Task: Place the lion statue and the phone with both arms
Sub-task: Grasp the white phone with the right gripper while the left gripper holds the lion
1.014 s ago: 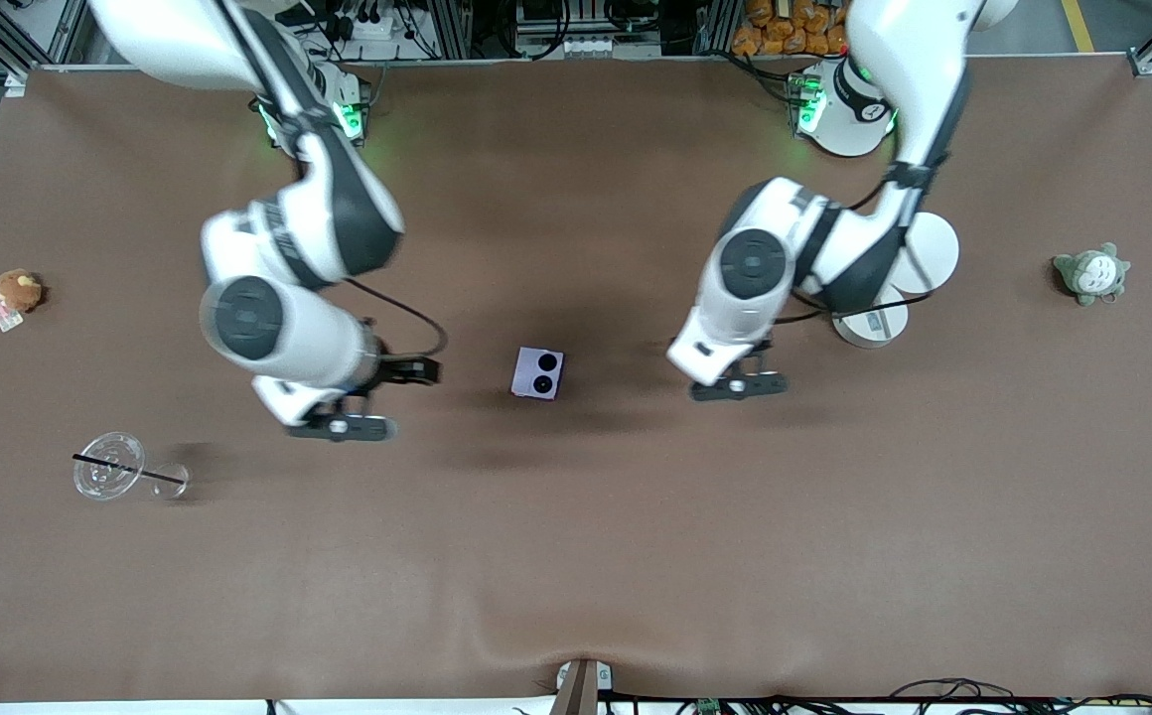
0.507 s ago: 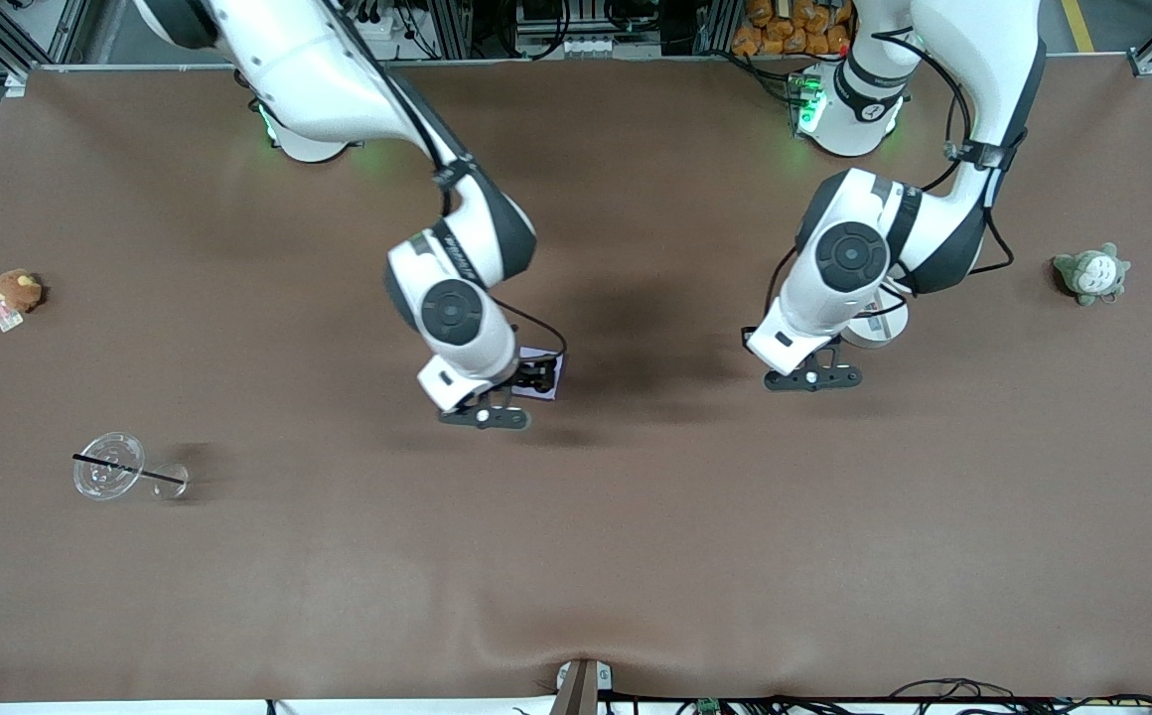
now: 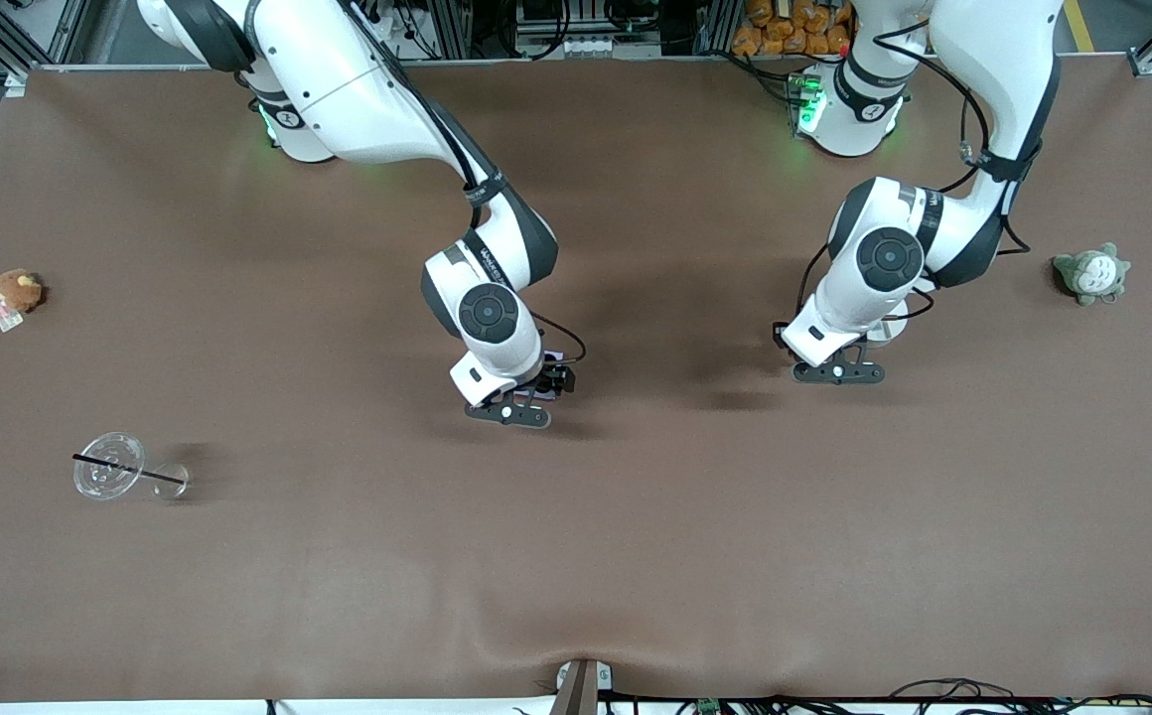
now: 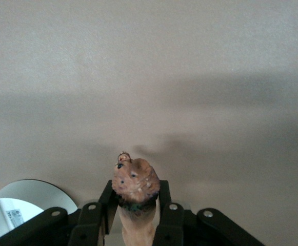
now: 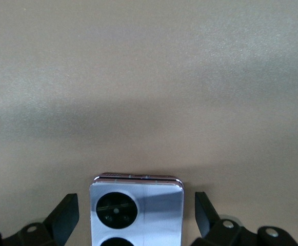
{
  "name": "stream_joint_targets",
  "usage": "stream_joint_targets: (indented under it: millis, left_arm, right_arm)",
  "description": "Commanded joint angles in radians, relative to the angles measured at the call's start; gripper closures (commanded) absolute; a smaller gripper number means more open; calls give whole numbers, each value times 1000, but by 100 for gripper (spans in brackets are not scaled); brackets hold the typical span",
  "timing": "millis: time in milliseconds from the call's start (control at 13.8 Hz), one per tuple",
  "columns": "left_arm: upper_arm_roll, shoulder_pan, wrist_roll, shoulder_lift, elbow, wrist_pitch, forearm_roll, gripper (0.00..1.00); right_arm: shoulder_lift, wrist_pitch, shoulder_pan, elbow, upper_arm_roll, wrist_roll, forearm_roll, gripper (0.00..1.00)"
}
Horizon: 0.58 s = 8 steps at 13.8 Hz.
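In the left wrist view the lion statue (image 4: 136,180), orange-brown with a darker band below its head, sticks out from between the black fingers (image 4: 106,197) of my left gripper (image 4: 136,195), which is shut on it. In the front view that left gripper (image 3: 839,369) hangs over the table near the left arm's end. The pale-lavender phone (image 5: 149,212) lies flat on the table, lenses up. My right gripper (image 5: 136,207) stands open, one finger on each side of the phone with a gap to each. In the front view the right gripper (image 3: 521,397) covers the phone at mid-table.
A white round object (image 3: 886,328) sits under the left arm, close to its gripper, and shows as a white round object (image 4: 20,205) in the left wrist view. A brown plush (image 3: 16,291), a grey-green plush (image 3: 1092,273) and a tipped clear cup with a straw (image 3: 111,467) lie near the table's ends.
The right arm swept from the right arm's end to mid-table and came down around the phone. The left arm drew back toward its own end, still gripping the statue.
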Motion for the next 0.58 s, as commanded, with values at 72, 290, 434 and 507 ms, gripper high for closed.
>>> stream_joint_targets:
  millis: [72,290,434,507]
  left_arm:
    - [-31,17,2,-56,-114,75,19,98]
    - [-33,17,1,-57,-132,84,19,94]
    - [-33,17,1,-50,-132,84,19,87]
    - [-33,18,-1,-51,-132,84,19,83]
  right_arm:
    - [7,21,20,-17,-11,24,-12,0]
    - [12,45,33,-43,-11,31,-13,0]
    - [12,44,43,-45,-11,51,-13,0]
    - [12,44,46,-45,-11,54,-12,0]
